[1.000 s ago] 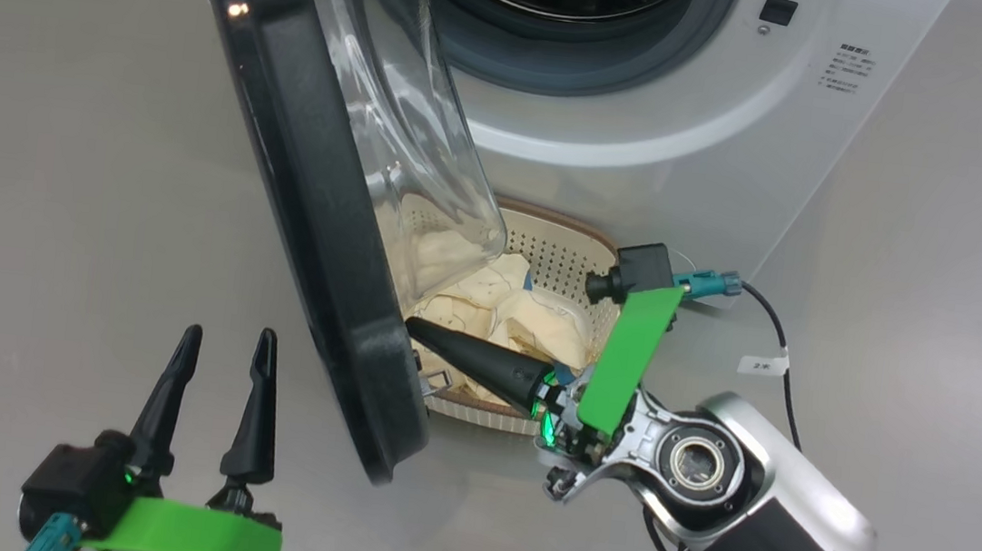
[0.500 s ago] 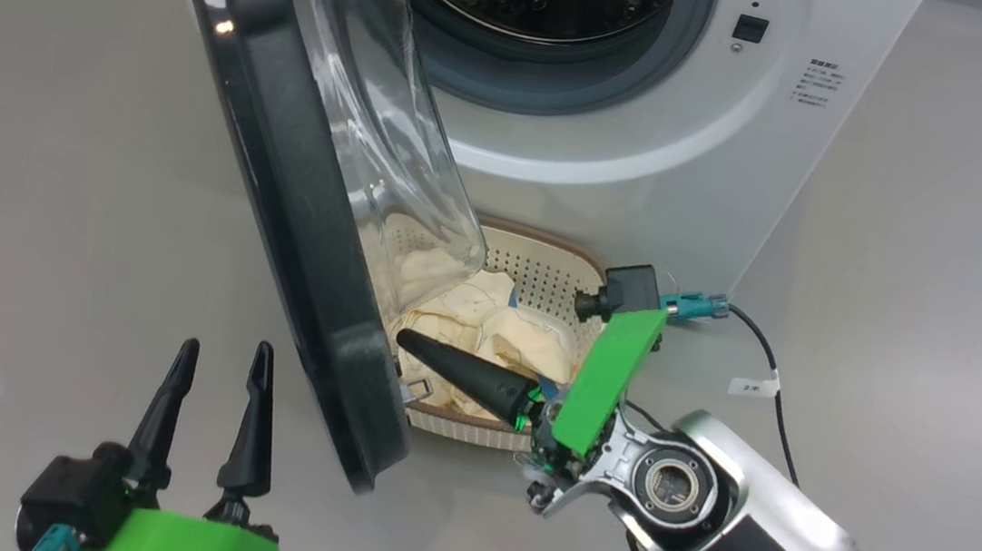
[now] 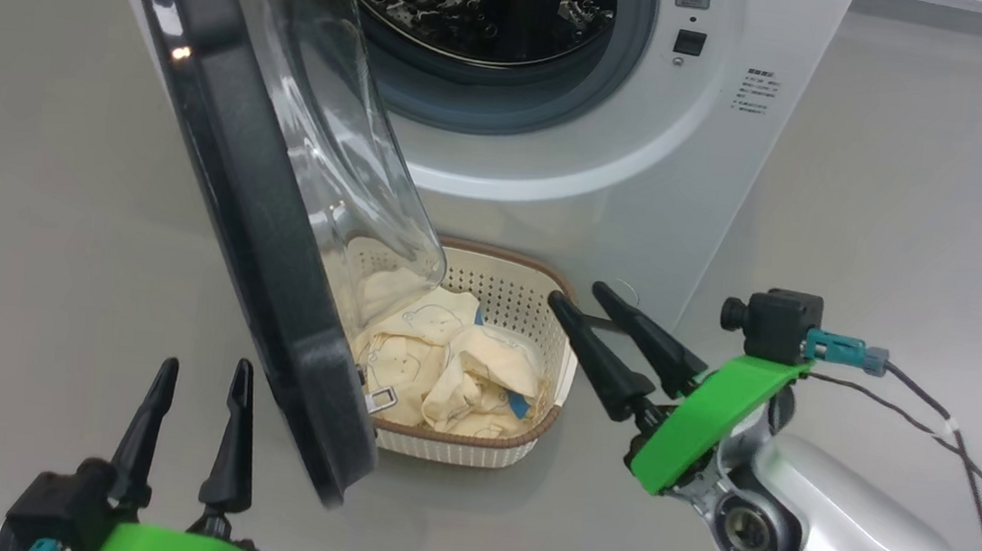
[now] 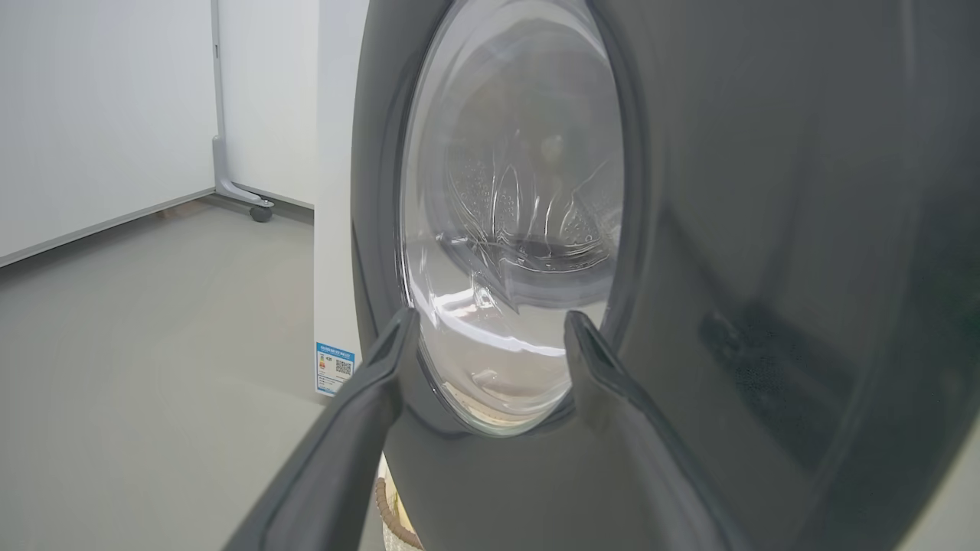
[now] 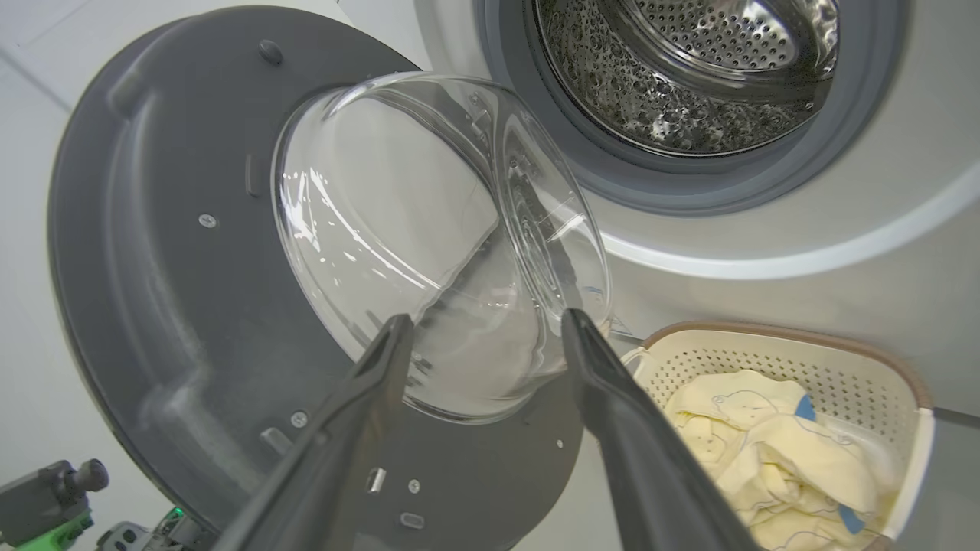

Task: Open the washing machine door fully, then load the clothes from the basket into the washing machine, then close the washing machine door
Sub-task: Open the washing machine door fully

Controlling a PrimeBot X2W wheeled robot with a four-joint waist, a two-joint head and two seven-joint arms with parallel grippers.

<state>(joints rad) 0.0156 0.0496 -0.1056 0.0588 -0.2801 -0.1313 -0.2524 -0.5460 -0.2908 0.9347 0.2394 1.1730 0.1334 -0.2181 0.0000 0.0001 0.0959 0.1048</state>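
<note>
Head view: the washing machine (image 3: 557, 164) is seen partly obstructed at its drum mouth. The washing machine door (image 3: 235, 194) is swung out, its lower edge over the basket (image 3: 534, 298), in which the clothes (image 3: 444, 371) are heaped. The fingers of the right gripper (image 3: 577, 292) are spread wide and empty beside the basket's rim. Those of the left gripper (image 3: 206, 363) are spread wide outside the door's edge.

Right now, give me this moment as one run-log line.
washing machine door: open | clothes: in basket | left gripper: open, empty | right gripper: open, empty, beside basket

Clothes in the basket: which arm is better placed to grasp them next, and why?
Probably right: the right gripper, open, sits beside the basket, clothes unobstructed; the washing machine door stands between the left gripper and them.
</note>
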